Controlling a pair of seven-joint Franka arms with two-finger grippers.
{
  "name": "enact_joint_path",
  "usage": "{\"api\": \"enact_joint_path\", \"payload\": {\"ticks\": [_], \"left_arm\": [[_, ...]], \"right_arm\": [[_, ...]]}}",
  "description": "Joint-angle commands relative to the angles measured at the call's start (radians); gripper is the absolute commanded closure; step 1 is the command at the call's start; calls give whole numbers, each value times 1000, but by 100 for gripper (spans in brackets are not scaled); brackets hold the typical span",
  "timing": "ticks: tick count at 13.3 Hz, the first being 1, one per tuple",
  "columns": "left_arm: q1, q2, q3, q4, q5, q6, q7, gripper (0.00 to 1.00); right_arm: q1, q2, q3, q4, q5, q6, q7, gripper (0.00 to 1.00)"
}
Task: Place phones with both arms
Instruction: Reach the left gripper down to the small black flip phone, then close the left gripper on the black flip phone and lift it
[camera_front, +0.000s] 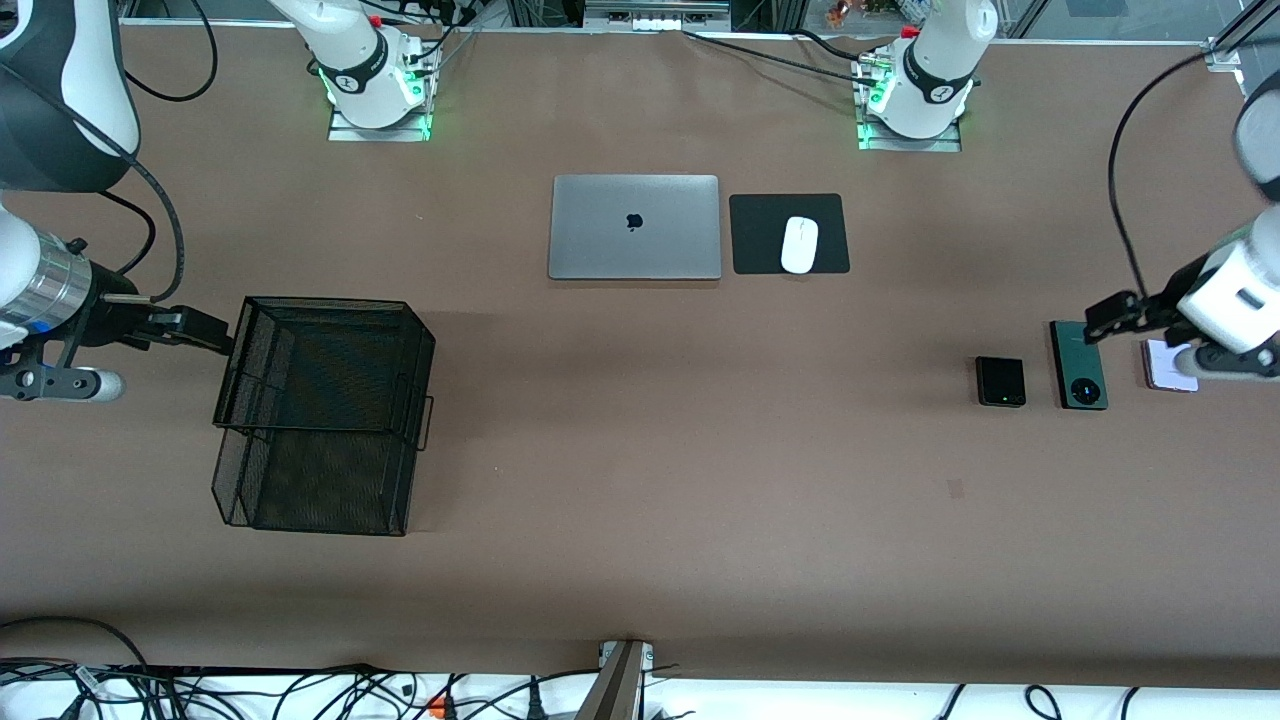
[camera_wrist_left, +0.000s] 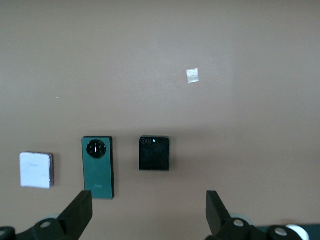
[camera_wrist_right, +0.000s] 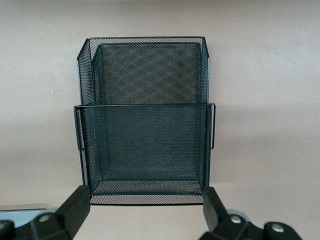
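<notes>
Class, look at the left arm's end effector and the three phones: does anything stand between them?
Nothing visible does. The open left end effector hangs over the dark green phone, black flip phone and pink-lavender flip phone, all uncovered.

Laptop (camera_front: 634, 227): on the table (camera_front: 640, 520), midway between the arm bases. Mouse pad (camera_front: 789, 233): just beside the laptop, toward the left arm's end; mouse (camera_front: 799, 244) on it.

Mesh tray stack (camera_front: 322, 413): toward the right arm's end, nearer the front camera than the laptop; two tiers, the upper set over the lower.

Three phones in a row toward the left arm's end, apart from each other: small flip phone (camera_front: 1000, 381) closest to the table's middle, long phone (camera_front: 1078, 364) between, squarish flip phone (camera_front: 1170, 366) outermost.
</notes>
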Motion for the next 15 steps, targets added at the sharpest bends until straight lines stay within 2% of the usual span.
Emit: {"api": "enact_joint_path", "payload": {"ticks": [1,6,9,12,15], "left_arm": [[23,1,-6,-127,14,167,63,0],[44,46,-5,-436,14,641,105,0],[49,106,-5,-469,16,718,105,0],[61,191,-5,-527,16,914,105,0],[69,235,-5,-546,14,983,105,0]], "right_arm": [[-6,2,2,12,19,-17,-15,0],[-8,2,2,10,19,-17,-15,0],[-8,2,2,12,19,-17,-17,0],[-9,2,2,10,19,-17,-17,0],[-9,2,2,9,19,-17,-17,0]]}}
